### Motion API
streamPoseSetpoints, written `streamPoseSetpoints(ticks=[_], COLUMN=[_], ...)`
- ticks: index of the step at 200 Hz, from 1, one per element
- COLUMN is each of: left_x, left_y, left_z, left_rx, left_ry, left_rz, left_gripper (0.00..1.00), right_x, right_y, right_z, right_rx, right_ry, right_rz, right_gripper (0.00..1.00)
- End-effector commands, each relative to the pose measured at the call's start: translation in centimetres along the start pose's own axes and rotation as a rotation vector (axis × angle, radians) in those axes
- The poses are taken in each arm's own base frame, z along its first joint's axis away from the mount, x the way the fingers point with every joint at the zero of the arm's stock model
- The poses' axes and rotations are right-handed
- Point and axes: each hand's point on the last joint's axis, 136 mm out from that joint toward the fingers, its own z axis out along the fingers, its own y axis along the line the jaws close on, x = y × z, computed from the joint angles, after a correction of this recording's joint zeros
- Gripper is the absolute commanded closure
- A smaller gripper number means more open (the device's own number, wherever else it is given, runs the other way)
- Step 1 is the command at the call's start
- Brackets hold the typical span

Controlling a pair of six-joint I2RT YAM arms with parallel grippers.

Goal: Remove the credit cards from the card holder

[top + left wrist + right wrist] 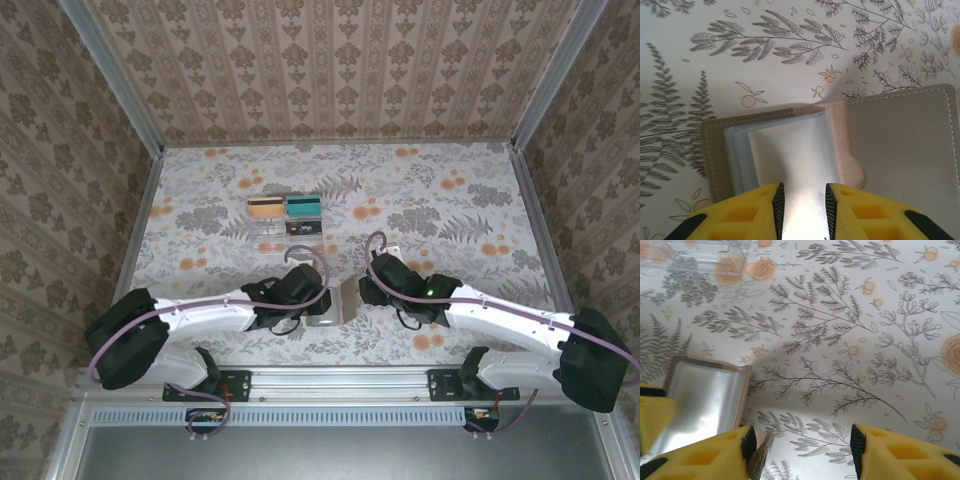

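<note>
the card holder (890,150) lies open on the flowery bench (740,60) between the arms, and i cannot make out the credit cards in its shiny clear pocket (790,155). the left gripper (804,202) has its jaws a little apart over that pocket, holding nothing i can see, and the right gripper (804,440) has its jaws wide apart and empty, beside the holder's edge. a card would be thin, stiff and slippy and the holder soft and floppy, so i would pin the holder down and pinch a card by its edge.
</note>
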Motion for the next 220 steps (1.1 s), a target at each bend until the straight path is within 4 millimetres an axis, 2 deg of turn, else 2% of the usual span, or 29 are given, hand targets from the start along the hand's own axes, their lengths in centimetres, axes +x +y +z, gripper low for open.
streamPoseSetpoints(ticks=[1, 30, 56, 69, 78, 84, 90, 96, 105, 125, 185, 220], left_x=[-0.6, -0.6, -0.5, -0.4, -0.4, -0.4, -0.3, -0.2, -0.1, 0.1, 1.1, 1.2], left_y=[-1.4, -0.7, 0.2, 0.7, 1.3, 1.7, 2.1, 2.5, 2.9, 3.5, 5.5, 5.1], left_z=[0.0, -0.4, -0.8, -1.2, -1.5, -1.7, -1.8, -1.9, -2.1, -2.2, -1.9, -1.6], left_rx=[0.021, 0.004, -0.031, -0.041, -0.055, -0.058, -0.062, -0.064, -0.064, -0.056, -0.100, -0.060], left_ry=[-0.006, -0.020, -0.023, -0.028, -0.036, -0.040, -0.042, -0.044, -0.049, -0.048, -0.038, -0.040], left_rz=[0.030, 0.021, 0.023, 0.018, 0.012, 0.006, 0.000, -0.008, -0.019, -0.030, -0.055, -0.058], left_gripper=[0.70, 0.68, 0.68, 0.68, 0.66, 0.65, 0.64, 0.63, 0.63, 0.63, 0.60, 0.60], right_x=[0.5, 2.0, 2.4, 2.6, 2.9, 3.0, 3.1, 3.8, 4.2, 5.1, 6.2, 6.3], right_y=[1.4, 2.0, 1.9, 1.4, 1.1, 1.0, 1.0, 0.8, 0.7, 0.6, 0.7, 0.7], right_z=[0.3, 2.6, 3.5, 3.8, 4.0, 4.2, 4.2, 4.9, 5.3, 6.1, 7.1, 7.2], right_rx=[-0.052, -0.040, -0.024, 0.005, 0.023, 0.025, 0.023, 0.039, 0.044, 0.050, 0.047, 0.047], right_ry=[0.045, 0.123, 0.130, 0.134, 0.141, 0.146, 0.145, 0.169, 0.182, 0.206, 0.221, 0.222], right_rz=[-0.017, -0.033, -0.036, -0.048, -0.053, -0.057, -0.059, -0.068, -0.071, -0.070, -0.046, -0.044], right_gripper=[0.42, 0.42, 0.44, 0.56, 0.60, 0.69, 0.73, 0.76, 0.86, 0.94, 0.94, 0.93])
